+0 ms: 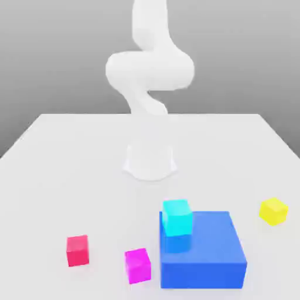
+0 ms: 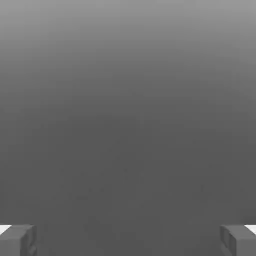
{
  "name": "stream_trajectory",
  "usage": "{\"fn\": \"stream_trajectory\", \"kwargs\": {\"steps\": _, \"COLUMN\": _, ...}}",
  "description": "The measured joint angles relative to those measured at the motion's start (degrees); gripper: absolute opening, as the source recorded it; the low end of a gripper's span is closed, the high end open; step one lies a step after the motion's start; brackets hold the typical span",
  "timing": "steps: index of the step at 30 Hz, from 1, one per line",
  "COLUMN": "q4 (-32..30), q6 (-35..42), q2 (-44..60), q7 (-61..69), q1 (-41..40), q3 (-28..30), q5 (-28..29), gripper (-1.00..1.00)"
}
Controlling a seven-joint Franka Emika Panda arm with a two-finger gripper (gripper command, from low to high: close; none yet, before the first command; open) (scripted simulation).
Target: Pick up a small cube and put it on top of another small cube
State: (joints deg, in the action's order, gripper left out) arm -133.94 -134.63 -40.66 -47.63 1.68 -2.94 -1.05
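Several small cubes lie on the white table (image 1: 70,176). A red cube (image 1: 77,250) and a magenta cube (image 1: 137,265) rest near the front on the exterior view's left. Alone on the exterior view's right is a yellow cube (image 1: 273,210). A cyan cube (image 1: 177,217) sits on a corner of a large blue block (image 1: 202,249). My gripper (image 2: 128,240) is open, its two grey fingertips (image 2: 17,240) standing far apart with nothing between them, facing plain grey background.
The white arm (image 1: 149,67) rises from its round base (image 1: 150,159) at the middle of the table and curls upward out of the picture. The large blue block stands between the magenta and yellow cubes.
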Motion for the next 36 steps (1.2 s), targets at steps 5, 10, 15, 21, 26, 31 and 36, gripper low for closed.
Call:
{"fn": "stream_trajectory", "kwargs": {"steps": 5, "q4": -4.4, "q6": -5.9, "q2": 10.4, "q7": -4.2, "q1": 3.5, "q3": -6.7, "q5": -1.4, "gripper": 0.0}}
{"fn": "stream_trajectory", "kwargs": {"steps": 10, "q4": -8.7, "q6": -11.6, "q2": 20.5, "q7": -9.3, "q1": 7.0, "q3": -13.7, "q5": -1.4, "gripper": 0.0}}
{"fn": "stream_trajectory", "kwargs": {"steps": 15, "q4": -13.0, "q6": -17.3, "q2": 30.9, "q7": -16.1, "q1": 10.3, "q3": -20.9, "q5": 1.0, "gripper": 0.0}}
{"fn": "stream_trajectory", "kwargs": {"steps": 21, "q4": -18.1, "q6": -23.9, "q2": 44.4, "q7": -28.2, "q1": 17.7, "q3": -25.6, "q5": 9.4, "gripper": 0.0}}
{"fn": "stream_trajectory", "kwargs": {"steps": 26, "q4": -17.9, "q6": -30.3, "q2": 55.4, "q7": -39.0, "q1": 25.3, "q3": -18.5, "q5": 21.4, "gripper": 0.0}}
{"fn": "stream_trajectory", "kwargs": {"steps": 31, "q4": -16.4, "q6": -34.5, "q2": 61.0, "q7": -43.7, "q1": 31.3, "q3": -11.3, "q5": 27.3, "gripper": -1.0}}
{"fn": "stream_trajectory", "kwargs": {"steps": 36, "q4": -16.4, "q6": -34.7, "q2": 61.2, "q7": -43.9, "q1": 31.6, "q3": -11.0, "q5": 27.5, "gripper": -1.0}}
